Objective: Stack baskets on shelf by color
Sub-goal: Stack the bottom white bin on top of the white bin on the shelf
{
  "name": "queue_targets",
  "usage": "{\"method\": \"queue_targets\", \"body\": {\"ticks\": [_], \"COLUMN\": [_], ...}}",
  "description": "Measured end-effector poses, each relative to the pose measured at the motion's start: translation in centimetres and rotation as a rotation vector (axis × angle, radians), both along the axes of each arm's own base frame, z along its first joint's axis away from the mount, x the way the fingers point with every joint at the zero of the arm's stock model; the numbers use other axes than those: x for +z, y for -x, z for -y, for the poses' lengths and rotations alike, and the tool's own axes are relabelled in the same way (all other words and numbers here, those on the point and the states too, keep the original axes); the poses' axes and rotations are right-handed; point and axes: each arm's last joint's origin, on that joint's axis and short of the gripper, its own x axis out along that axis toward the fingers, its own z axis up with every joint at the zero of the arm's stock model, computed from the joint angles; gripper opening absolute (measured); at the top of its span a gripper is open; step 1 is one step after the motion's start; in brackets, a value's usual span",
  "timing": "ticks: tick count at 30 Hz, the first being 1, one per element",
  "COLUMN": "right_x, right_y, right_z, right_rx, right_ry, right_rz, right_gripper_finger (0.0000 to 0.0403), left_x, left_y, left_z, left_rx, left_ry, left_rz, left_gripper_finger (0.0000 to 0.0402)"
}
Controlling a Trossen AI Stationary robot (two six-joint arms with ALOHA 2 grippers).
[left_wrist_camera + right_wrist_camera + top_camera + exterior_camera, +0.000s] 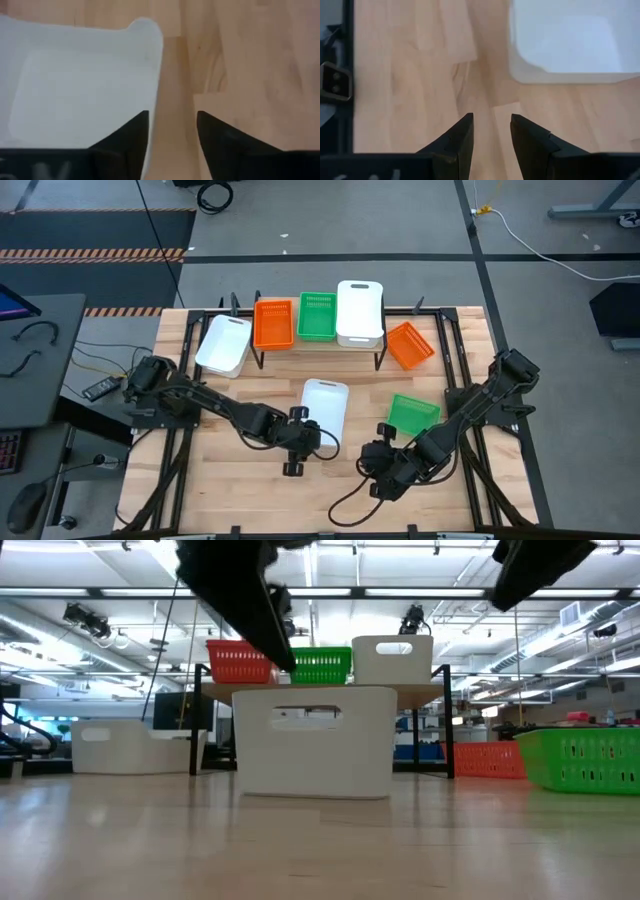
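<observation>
Draw the left gripper (172, 135), fingers open and empty, away from the white basket (324, 406) at the table's middle. Keep the right gripper (491, 132), likewise parted, clear near the front edge.

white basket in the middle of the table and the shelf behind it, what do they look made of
The white basket looks like moulded plastic: smooth, matte walls, rounded corners, a cut-out handle slot. The shelf seems to be a light wooden plank on thin black legs, probably metal, though the finish is hard to judge.
</observation>
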Motion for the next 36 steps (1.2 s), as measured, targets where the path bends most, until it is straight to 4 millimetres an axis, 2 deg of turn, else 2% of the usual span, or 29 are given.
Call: {"method": "queue_targets", "body": {"ticks": [2, 5, 11, 14, 17, 21, 26, 30, 36], "right_x": [0.1, 0.2, 0.8, 1.1, 1.0, -0.8, -3.2, -3.5, -3.1], "right_y": [-0.3, -1.0, -2.4, -3.2, -4.0, -5.6, -7.5, -8.3, -9.8], "right_z": [0.4, 0.8, 1.3, 1.6, 1.9, 2.1, 3.2, 4.6, 6.1], "right_rx": [-0.004, 0.0, 0.056, 0.075, 0.093, 0.113, 0.115, 0.087, 0.082], "right_ry": [0.014, 0.034, 0.047, 0.052, 0.07, 0.11, 0.146, 0.129, 0.025], "right_rz": [0.012, 0.045, 0.126, 0.169, 0.198, 0.193, 0.151, 0.143, 0.205], "right_gripper_finger": [0.0134, 0.0134, 0.0134, 0.0135, 0.0138, 0.0144, 0.016, 0.0174, 0.0183], "left_x": [1.1, 3.8, 10.5, 12.5, 13.5, 12.9, 9.6, 7.7, 5.8], "left_y": [0.4, 2.0, 6.4, 8.4, 10.0, 11.4, 13.7, 15.2, 16.1], "left_z": [0.3, 0.1, -0.3, -0.2, 0.1, 1.0, 0.8, 0.1, -1.5], "left_rx": [-0.015, 0.006, 0.09, 0.125, 0.146, 0.168, 0.245, 0.289, 0.2], "left_ry": [-0.007, -0.064, -0.124, -0.133, -0.155, -0.223, -0.275, -0.202, -0.036], "left_rz": [-0.005, 0.023, 0.275, 0.357, 0.398, 0.394, 0.419, 0.547, 0.723], "left_gripper_finger": [0.019, 0.0197, 0.0183, 0.0174, 0.0172, 0.0173, 0.0172, 0.0171, 0.0171]}}
